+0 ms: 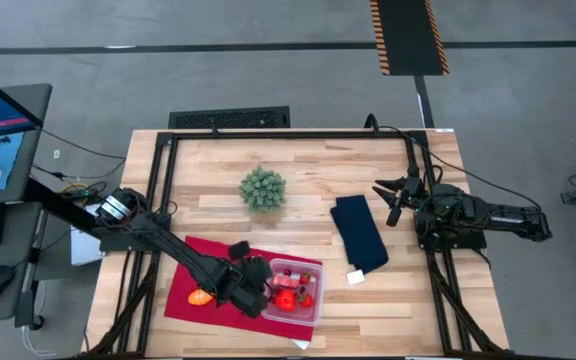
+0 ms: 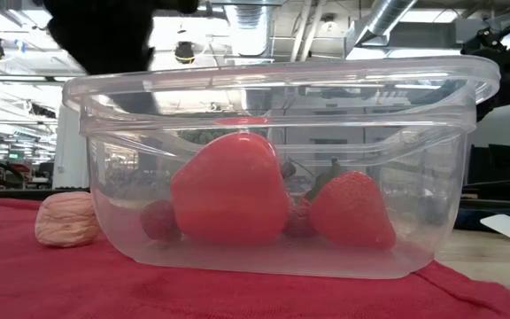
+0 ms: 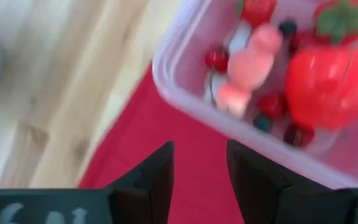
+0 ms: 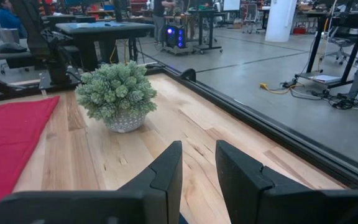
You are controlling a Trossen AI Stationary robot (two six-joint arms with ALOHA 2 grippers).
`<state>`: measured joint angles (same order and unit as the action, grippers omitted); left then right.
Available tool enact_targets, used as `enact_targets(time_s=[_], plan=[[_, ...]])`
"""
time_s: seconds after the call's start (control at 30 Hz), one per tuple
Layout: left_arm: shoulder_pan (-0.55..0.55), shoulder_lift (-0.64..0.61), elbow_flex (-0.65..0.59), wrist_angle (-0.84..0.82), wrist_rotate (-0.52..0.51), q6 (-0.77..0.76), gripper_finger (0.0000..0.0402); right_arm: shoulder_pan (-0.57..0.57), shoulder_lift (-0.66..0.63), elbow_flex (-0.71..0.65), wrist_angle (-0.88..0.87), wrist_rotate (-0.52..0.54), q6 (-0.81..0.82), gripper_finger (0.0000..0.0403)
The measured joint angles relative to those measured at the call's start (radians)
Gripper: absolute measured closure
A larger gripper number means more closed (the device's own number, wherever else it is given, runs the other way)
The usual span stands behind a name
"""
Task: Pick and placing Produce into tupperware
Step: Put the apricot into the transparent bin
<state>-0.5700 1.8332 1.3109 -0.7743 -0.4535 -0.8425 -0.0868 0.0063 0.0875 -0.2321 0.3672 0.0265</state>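
Tupperware (image 1: pixel 295 291) sits on red cloth (image 1: pixel 196 262), w/ red fruit inside. Left end effector (image 1: pixel 255 288) is just beside it, fingers apart, empty. Orange fruit (image 1: pixel 200 296) lies in front of that arm, nearest it.

Tupperware (image 3: pixel 185 87) cut off by left wrist view's edge, contents blurred; small dark bits (image 3: pixel 263 122) unidentifiable

Clear tub (image 1: pixel 294 289) sits upright on the red cloth (image 1: pixel 196 270) — red fruits (image 1: pixel 286 298) inside; 1 orange piece (image 1: pixel 200 296) lies on the cloth outside it.
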Motion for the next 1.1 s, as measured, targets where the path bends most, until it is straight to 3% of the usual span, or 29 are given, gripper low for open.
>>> enact_targets(time_s=[0.17,0.33,0.47,0.6,0.9,1.1], plan=[[-0.027,0.000,0.000,-0.072,0.075,-0.034,0.0265,0.000,0.000,0.000,0.000,0.000,0.000,0.0283],[-0.063,-0.001,-0.007,-0.105,0.063,-0.048,0.0264,0.000,0.000,0.000,0.000,0.000,0.000,0.0283],[-0.073,-0.001,-0.071,-0.043,0.050,0.003,0.0264,0.000,0.000,0.000,0.000,0.000,0.000,0.0283],[-0.071,-0.001,-0.119,0.060,0.100,0.046,0.0259,0.000,0.000,0.000,0.000,0.000,0.000,0.0283],[-0.098,-0.001,-0.122,0.103,0.136,0.139,0.0245,0.000,0.000,0.000,0.000,0.000,0.000,0.0283],[-0.099,-0.001,-0.122,0.140,0.220,0.245,0.0235,0.000,0.000,0.000,0.000,0.000,0.000,0.0283]])
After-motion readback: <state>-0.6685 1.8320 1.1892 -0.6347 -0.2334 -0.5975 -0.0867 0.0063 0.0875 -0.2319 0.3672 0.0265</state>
